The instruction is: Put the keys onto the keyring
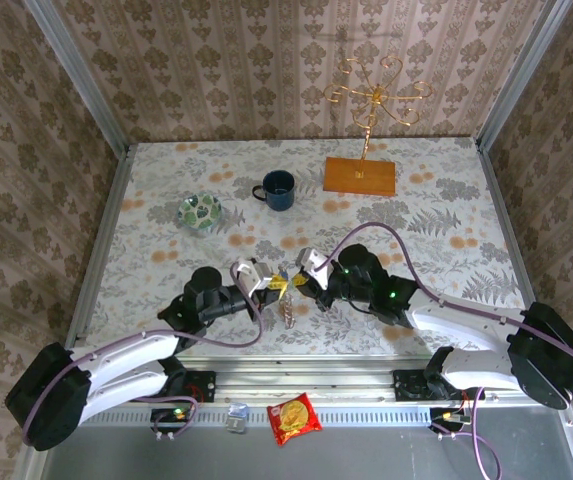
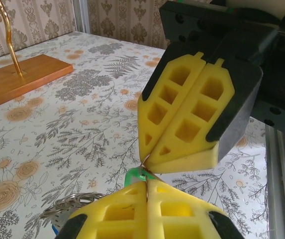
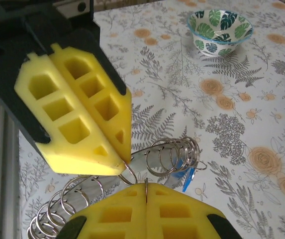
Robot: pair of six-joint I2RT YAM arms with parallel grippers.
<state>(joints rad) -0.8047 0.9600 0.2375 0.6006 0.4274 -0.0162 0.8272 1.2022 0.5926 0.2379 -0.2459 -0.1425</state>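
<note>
Both your grippers meet tip to tip: left gripper [image 2: 147, 181] and right gripper [image 3: 146, 185] each pinch the keyring's [image 3: 174, 152] wire loop. Green key [image 2: 135, 175] sits at the left tips, blue key [image 3: 188, 178] by the coil; mug [image 1: 278, 189], dish [image 1: 200, 211] and stand [image 1: 361, 173] are well behind.

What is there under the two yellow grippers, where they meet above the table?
The coiled keyring shows below them, a blue key at its edge. The right gripper covers its middle, so what else hangs there is hidden.
</note>
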